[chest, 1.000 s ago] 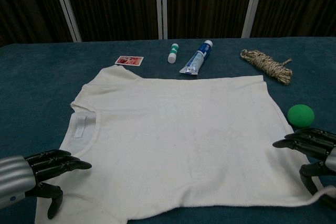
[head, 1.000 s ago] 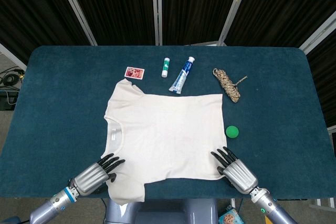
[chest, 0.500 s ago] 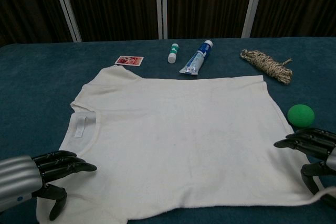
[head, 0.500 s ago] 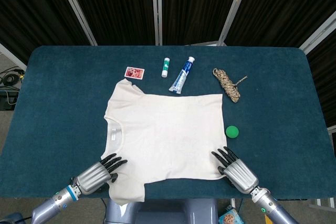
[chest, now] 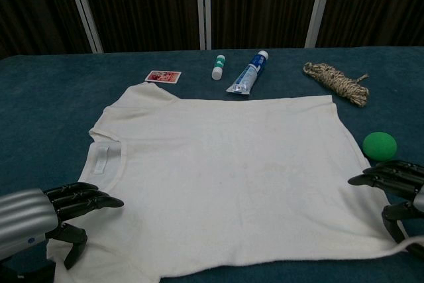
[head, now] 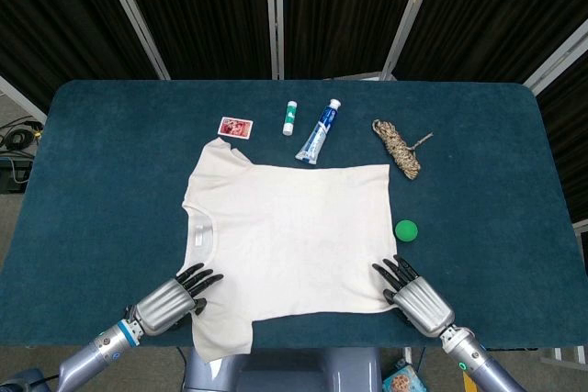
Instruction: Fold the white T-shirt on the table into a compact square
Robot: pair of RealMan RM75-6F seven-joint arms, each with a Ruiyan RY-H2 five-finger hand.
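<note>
The white T-shirt point(head: 289, 234) lies spread flat on the blue table point(head: 101, 162), collar to the left, hem to the right; it also fills the chest view as the T-shirt point(chest: 225, 170). My left hand point(head: 170, 297) hovers at the near left sleeve, fingers apart, holding nothing; the chest view shows this left hand point(chest: 56, 207) with its thumb below the fingers. My right hand point(head: 413, 296) sits at the shirt's near right hem corner, fingers spread. In the chest view the right hand point(chest: 397, 187) straddles the hem edge without a visible hold.
Beyond the shirt lie a red card point(head: 235, 126), a small white-green tube point(head: 289, 116), a blue toothpaste tube point(head: 319, 132) and a rope coil point(head: 397, 147). A green ball point(head: 406, 229) sits just right of the hem, close to my right hand.
My left hand has slid slightly away from me and inward along the near sleeve. My right hand has drawn back a little. The shirt's near left sleeve has moved a little.
</note>
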